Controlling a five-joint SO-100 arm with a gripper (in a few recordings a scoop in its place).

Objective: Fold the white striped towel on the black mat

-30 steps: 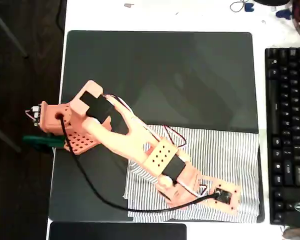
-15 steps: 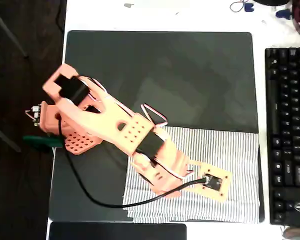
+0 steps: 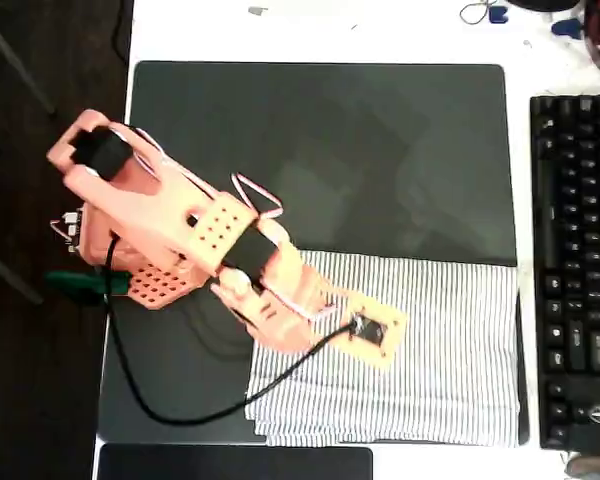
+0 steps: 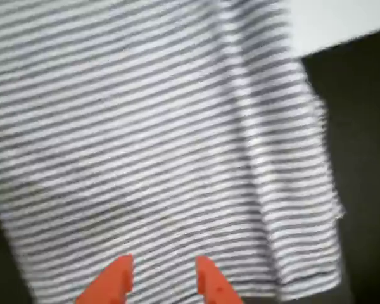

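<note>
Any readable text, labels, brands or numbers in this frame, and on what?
None can be read.
keyboard: the keycap legends are pale specks, too small and blurred to make out.
white striped towel: pinstripes, no legible label in the overhead or wrist view.
black mat: plain, no marking.
gripper: plain orange fingertips, no lettering.

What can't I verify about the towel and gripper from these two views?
- Overhead view: the arm covers the towel's left part and the gripper's fingertips.
- Wrist view: motion blur smears the towel; whether the fingertips of the gripper touch it is unclear.
- The towel's label cannot be made out.
</note>
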